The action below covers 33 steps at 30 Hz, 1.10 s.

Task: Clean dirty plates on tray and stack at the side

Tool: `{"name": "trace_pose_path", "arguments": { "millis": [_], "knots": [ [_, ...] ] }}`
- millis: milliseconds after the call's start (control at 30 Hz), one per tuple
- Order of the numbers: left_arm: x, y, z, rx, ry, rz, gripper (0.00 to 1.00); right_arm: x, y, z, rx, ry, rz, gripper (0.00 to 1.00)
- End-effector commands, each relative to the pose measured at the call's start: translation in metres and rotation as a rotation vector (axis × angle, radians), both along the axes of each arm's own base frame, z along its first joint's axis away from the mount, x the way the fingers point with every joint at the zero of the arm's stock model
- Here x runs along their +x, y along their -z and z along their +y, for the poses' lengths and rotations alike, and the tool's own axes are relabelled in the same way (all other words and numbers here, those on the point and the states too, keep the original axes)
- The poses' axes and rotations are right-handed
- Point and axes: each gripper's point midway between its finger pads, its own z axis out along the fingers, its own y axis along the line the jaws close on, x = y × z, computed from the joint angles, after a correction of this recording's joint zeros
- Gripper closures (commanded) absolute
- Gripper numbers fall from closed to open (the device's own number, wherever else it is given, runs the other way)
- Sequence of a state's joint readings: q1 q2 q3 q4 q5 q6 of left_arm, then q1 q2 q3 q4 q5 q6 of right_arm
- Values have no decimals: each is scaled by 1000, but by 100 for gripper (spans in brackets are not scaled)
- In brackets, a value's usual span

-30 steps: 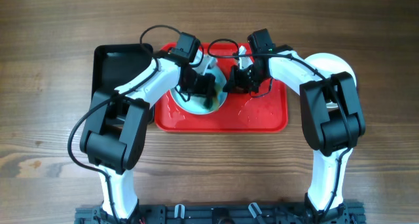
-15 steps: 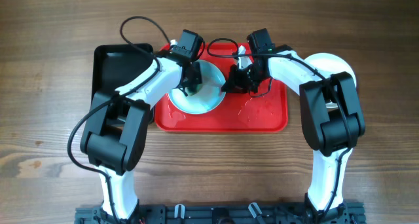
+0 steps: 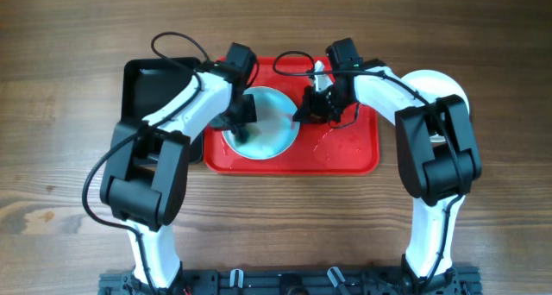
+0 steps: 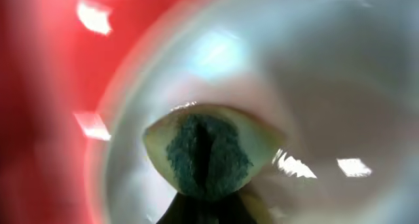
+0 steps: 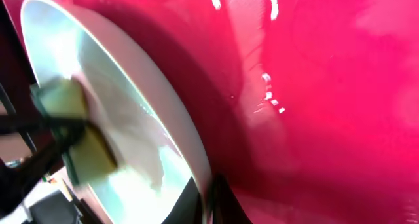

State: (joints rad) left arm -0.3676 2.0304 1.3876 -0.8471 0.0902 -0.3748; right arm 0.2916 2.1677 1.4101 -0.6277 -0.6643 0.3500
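Two end effectors of mine meet at one pale aqua plate (image 3: 274,127), which sits on the left half of the red tray (image 3: 349,155). My left end effector (image 3: 241,127) is over the left part of this plate and is clamped on a sponge (image 4: 206,155). The sponge has a yellow body and a dark green scouring face, and it presses on the inner surface of the plate. In the left wrist view the sponge bulges out between the fingers, and the plate around it looks pale and blurred.

My right end effector (image 3: 309,107) is at the right edge of the same plate. In the right wrist view the rim runs down into the narrow gap between my fingers, so it looks closed on the rim. I cannot tell if the plate lies flat or is tipped. The right half of the tray is bare and shows glossy patches.

One white plate (image 3: 448,81) lies on the worktop (image 3: 69,200) right of the tray, partly under my right arm. One black tray (image 3: 147,81) touches the red tray on the left.
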Motion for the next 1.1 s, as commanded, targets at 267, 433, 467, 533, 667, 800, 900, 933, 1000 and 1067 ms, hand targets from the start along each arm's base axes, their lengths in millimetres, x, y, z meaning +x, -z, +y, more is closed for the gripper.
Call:
{"name": "trace_pose_path", "arguments": {
  "millis": [267, 433, 467, 533, 667, 800, 900, 933, 1000, 1067],
  "knots": [
    [17, -78, -68, -502, 168, -7, 96, -8, 25, -10, -66, 16, 51, 96],
    [61, -136, -28, -528, 67, -179, 96, -8, 21, -15, -101, 22, 44, 96],
    [65, -142, -21, -529, 54, -198, 96, -8, 20, -17, -114, 24, 39, 96],
    [71, -152, -3, -526, 19, -233, 96, -5, 12, -26, -169, 33, 9, 96],
    [74, -153, 22, -515, -40, -234, 96, 5, -15, -46, -286, 41, -97, 96],
    [72, -142, 38, -437, -74, -214, 96, 16, -63, -76, -439, 82, -248, 96],
    [71, -137, 40, -391, -76, -212, 96, 18, -102, -104, -590, 117, -370, 96],
    [71, -137, 39, -385, -72, -213, 96, 18, -113, -110, -631, 125, -404, 96],
    [70, -137, 36, -386, -64, -211, 96, 16, -134, -126, -732, 151, -467, 96],
    [69, -136, 33, -386, -57, -210, 96, 14, -148, -135, -804, 163, -507, 96]
  ]
}}
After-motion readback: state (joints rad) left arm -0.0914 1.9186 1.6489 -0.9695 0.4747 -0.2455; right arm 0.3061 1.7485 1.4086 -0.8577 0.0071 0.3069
